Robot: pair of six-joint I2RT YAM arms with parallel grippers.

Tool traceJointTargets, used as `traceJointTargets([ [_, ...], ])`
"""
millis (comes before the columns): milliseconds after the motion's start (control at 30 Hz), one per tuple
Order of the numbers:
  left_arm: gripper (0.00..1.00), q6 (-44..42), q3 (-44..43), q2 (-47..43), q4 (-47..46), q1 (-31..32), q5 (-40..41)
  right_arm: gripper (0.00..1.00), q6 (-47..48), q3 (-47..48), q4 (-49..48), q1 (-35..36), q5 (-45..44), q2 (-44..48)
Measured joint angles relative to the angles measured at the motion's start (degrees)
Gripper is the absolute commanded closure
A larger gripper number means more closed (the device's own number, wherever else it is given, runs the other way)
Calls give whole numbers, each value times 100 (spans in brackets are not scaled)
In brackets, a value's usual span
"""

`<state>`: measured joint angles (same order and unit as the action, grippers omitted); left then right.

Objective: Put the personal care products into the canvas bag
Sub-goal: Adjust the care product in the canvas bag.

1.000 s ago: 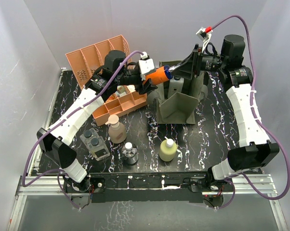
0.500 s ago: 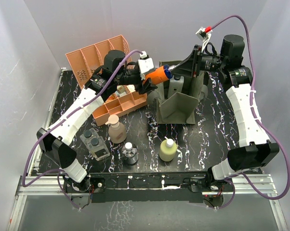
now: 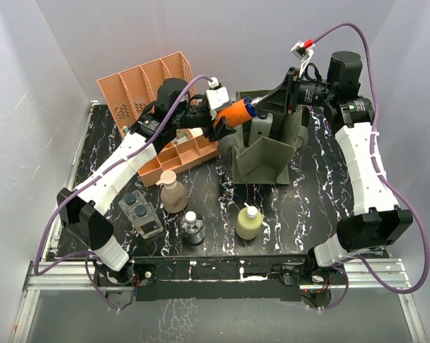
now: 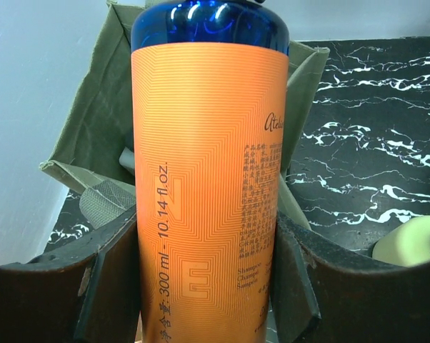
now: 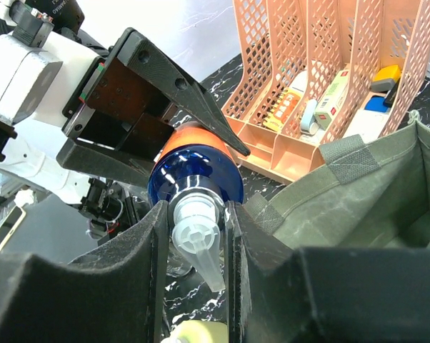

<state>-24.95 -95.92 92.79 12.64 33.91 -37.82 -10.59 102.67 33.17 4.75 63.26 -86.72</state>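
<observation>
Two sets of jaws share the orange-and-blue pump bottle (image 3: 234, 112), held level in the air beside the canvas bag (image 3: 266, 158) rim. The left jaws clamp its body and the right jaws pinch the pump neck (image 5: 196, 223). Release the left jaws only once the neck grip looks firm, then lower the bottle inside.

1 orange bottle (image 3: 233, 112), 1 tan bottle (image 3: 173, 196), 1 yellow bottle (image 3: 248, 223), 1 clear bottle (image 3: 193, 229), 1 twin pack (image 3: 141, 214), 1 bag (image 3: 261, 161), 1 rack (image 3: 140, 82).
</observation>
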Motion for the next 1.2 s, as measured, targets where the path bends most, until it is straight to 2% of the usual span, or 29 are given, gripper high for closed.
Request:
traceJointTargets([
  [167,41,138,26,0,-157,2,-44,92,39,111,111,-17,-17,-2],
  [433,33,378,31,90,-664,20,-232,92,160,192,214,-166,-190,-20],
  [933,32,745,33,374,-1379,20,-463,92,439,422,614,-262,-588,-120],
  [1200,32,855,28,603,-1429,22,-483,92,494,905,702,-262,-999,-321],
])
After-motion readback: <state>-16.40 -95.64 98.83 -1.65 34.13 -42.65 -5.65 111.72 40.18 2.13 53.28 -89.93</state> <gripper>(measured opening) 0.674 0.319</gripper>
